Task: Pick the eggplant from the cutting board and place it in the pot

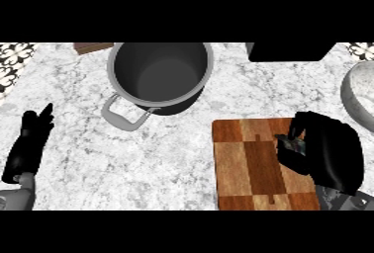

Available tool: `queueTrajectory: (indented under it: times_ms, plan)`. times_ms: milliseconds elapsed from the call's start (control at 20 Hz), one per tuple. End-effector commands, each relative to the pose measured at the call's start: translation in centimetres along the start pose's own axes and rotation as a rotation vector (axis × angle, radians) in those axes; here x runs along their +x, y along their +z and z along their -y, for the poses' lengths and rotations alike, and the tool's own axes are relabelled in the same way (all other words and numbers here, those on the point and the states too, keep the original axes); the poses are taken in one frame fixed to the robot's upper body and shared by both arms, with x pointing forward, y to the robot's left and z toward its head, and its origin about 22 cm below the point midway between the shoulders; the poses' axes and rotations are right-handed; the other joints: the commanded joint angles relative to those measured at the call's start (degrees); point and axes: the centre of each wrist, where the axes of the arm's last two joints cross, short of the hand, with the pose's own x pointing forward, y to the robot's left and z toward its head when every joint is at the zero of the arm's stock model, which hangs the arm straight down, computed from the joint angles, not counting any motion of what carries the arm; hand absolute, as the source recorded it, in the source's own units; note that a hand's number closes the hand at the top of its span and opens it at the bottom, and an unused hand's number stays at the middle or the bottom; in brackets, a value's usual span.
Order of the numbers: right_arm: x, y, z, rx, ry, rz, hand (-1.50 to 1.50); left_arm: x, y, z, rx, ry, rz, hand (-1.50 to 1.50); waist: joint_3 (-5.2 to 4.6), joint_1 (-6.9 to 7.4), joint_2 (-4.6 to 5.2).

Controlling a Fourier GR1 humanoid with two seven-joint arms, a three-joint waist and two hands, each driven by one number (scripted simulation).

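Both hands black, matte with slight sheen: left hand (27, 143) slim, right hand (329, 150) bulkier, blocky. Forearms grey; only short stubs show at lower edge.

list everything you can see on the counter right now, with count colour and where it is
pot: one, grey, empty, top centre, handle toward the lower left
cutting board: one, brown wood, lower right
eggplant: hidden under the right hand, cannot tell
brown object: one, top edge, left of the pot, cut off
black object: one, top right, cut off
grey round object: one, right edge, cut off
counter: white-grey marble
left hand: black, open, resting at the left edge
right hand: black, curled over the board's right side
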Motion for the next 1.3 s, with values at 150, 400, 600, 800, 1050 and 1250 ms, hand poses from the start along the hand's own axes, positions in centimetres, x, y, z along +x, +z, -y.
queueTrajectory:
  times_ms: [150,400,600,800,1050,1250]
  plan:
    - [4.0,3.0,6.8,-0.324,-0.285,0.188,1.5,0.1,0.3,-0.4,0.0,0.007,0.017,0.0,-0.02,0.62,-0.08]
    - [7.3,3.3,10.3,-0.424,-0.263,0.25,1.5,-0.4,-1.1,-0.1,0.008,0.005,0.004,0.0,-0.06,0.84,0.31]
    - [11.5,2.6,13.9,-0.343,-0.265,0.306,1.5,0.3,-0.1,0.2,-0.021,-0.003,0.003,0.0,-0.05,1.26,0.2]
    - [16.1,1.3,13.5,-0.255,-0.275,0.289,1.5,1.4,-0.7,-0.9,-0.027,-0.015,0.016,0.0,-0.05,1.48,0.28]
    - [20.0,-1.5,13.4,-0.165,-0.284,0.269,1.5,1.0,-0.5,-1.2,-0.016,-0.013,0.002,0.0,-0.03,1.78,0.4]
    - [22.3,-4.8,13.1,-0.112,-0.311,0.239,1.5,2.0,-1.2,1.0,-0.03,0.005,0.011,0.0,-0.04,1.87,0.65]
